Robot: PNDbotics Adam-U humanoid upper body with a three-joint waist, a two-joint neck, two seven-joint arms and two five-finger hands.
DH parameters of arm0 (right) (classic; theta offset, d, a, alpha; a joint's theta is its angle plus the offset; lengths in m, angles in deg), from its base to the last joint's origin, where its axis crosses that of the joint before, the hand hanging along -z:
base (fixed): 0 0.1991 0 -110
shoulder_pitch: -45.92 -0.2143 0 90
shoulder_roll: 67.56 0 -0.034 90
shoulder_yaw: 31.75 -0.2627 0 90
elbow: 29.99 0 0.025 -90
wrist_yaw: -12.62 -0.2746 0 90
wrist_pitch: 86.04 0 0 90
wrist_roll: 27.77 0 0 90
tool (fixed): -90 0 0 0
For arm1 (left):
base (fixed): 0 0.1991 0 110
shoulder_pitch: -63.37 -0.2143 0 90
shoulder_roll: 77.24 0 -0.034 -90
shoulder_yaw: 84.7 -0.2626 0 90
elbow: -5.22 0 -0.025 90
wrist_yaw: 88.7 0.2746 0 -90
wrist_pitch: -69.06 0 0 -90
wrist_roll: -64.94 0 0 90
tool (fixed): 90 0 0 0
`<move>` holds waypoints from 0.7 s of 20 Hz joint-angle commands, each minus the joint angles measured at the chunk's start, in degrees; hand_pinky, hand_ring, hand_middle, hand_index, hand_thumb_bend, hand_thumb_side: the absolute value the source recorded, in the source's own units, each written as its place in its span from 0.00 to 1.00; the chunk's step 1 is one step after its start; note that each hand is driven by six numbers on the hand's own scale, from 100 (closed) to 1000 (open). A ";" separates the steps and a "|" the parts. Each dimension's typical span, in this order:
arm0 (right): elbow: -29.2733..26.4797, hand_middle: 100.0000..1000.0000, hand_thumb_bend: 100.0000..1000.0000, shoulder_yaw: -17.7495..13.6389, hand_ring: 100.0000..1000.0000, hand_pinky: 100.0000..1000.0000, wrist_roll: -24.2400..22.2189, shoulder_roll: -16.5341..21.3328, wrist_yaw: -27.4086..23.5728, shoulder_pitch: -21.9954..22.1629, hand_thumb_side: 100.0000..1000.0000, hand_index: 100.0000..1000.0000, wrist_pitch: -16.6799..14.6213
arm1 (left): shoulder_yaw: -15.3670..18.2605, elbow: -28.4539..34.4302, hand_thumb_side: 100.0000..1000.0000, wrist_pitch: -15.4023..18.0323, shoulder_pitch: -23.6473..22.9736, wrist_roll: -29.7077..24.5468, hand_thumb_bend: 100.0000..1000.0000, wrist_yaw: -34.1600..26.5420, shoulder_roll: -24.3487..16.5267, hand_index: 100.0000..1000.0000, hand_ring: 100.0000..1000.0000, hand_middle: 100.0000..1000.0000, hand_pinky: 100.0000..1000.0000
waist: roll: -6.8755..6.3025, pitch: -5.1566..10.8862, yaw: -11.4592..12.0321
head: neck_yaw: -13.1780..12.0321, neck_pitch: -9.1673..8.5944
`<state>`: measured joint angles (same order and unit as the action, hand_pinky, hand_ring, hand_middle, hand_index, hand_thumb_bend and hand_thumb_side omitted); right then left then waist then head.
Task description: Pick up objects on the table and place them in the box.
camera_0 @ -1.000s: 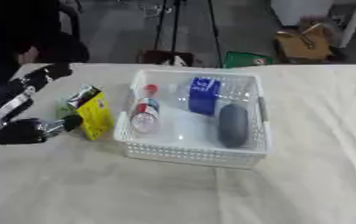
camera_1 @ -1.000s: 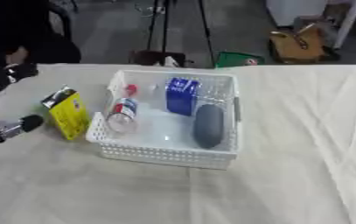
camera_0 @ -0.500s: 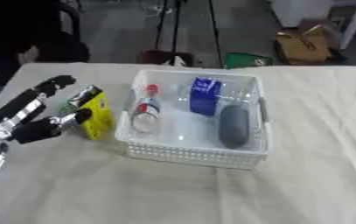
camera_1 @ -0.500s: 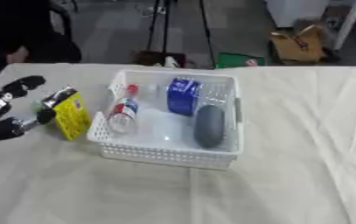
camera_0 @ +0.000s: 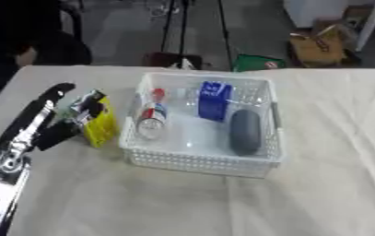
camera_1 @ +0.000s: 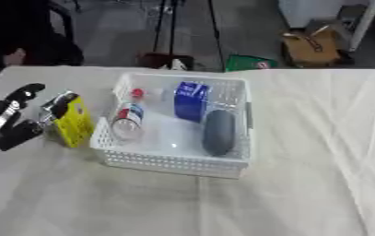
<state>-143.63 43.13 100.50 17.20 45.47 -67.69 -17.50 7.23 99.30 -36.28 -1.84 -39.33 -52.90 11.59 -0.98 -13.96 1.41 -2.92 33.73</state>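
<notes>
The black left hand (camera_0: pixel 38 122), fingers outstretched and holding nothing, has come down beside the upright yellow carton (camera_0: pixel 98 120), just left of the white plastic basket (camera_0: pixel 198 159).

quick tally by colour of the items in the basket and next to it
Blue: 1, the clear bottle with a blue label
Dark grey: 1, the oblong grey object
Clear with red cap: 1, the bottle
Yellow: 1, the yellow box outside the white basket, by the left hand
Total: 4
</notes>
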 commanded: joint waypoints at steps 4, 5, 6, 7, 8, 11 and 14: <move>-0.95 0.58 0.00 0.01 0.74 0.76 -0.18 0.64 -0.37 -0.58 1.00 0.81 -0.08 | 0.96 0.28 0.84 -1.67 0.98 -1.26 0.58 5.12 0.75 1.00 1.00 1.00 1.00 | 0.01 0.63 -0.19 | -0.03 -0.49; -0.95 0.58 0.00 0.00 0.74 0.76 -0.19 0.64 -0.38 -0.57 1.00 0.81 -0.08 | 1.07 0.05 0.84 -1.71 1.00 -1.38 0.58 5.94 0.90 1.00 1.00 1.00 1.00 | 0.01 0.61 -0.24 | -0.03 -0.52; -0.95 0.58 0.00 -0.02 0.74 0.76 -0.18 0.63 -0.40 -0.56 1.00 0.81 -0.07 | 1.26 -0.10 0.84 -1.78 1.03 -1.28 0.58 6.75 1.02 1.00 1.00 1.00 1.00 | 0.02 0.58 -0.26 | -0.03 -0.52; -0.95 0.58 0.00 -0.03 0.74 0.76 -0.18 0.61 -0.42 -0.56 1.00 0.81 -0.07 | 1.39 -0.20 0.84 -1.81 1.05 -1.13 0.58 7.56 1.15 1.00 1.00 1.00 1.00 | 0.02 0.56 -0.28 | -0.03 -0.53; -0.95 0.58 0.00 -0.02 0.74 0.76 -0.20 0.60 -0.43 -0.55 1.00 0.81 -0.07 | 1.62 -0.23 0.84 -1.89 1.08 -0.78 0.58 8.37 1.25 1.00 1.00 1.00 1.00 | 0.04 0.52 -0.28 | -0.02 -0.61; -0.95 0.58 0.00 -0.01 0.74 0.76 -0.25 0.58 -0.46 -0.56 1.00 0.81 -0.10 | 1.78 -0.26 0.84 -1.82 1.11 -0.32 0.58 10.62 1.62 1.00 1.00 1.00 1.00 | 0.05 0.48 -0.30 | -0.04 -0.69; -0.95 0.58 0.00 0.02 0.74 0.76 -0.31 0.60 -0.51 -0.59 1.00 0.81 -0.11 | 2.27 -0.39 0.85 -1.99 0.96 0.28 0.56 12.34 1.53 1.00 1.00 1.00 1.00 | 0.13 0.38 -0.35 | -0.06 -0.83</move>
<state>-143.63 43.13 100.43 17.20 45.29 -67.73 -17.53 8.72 98.45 -38.23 -1.55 -39.50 -41.47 13.81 -0.95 -14.37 1.11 -2.93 33.61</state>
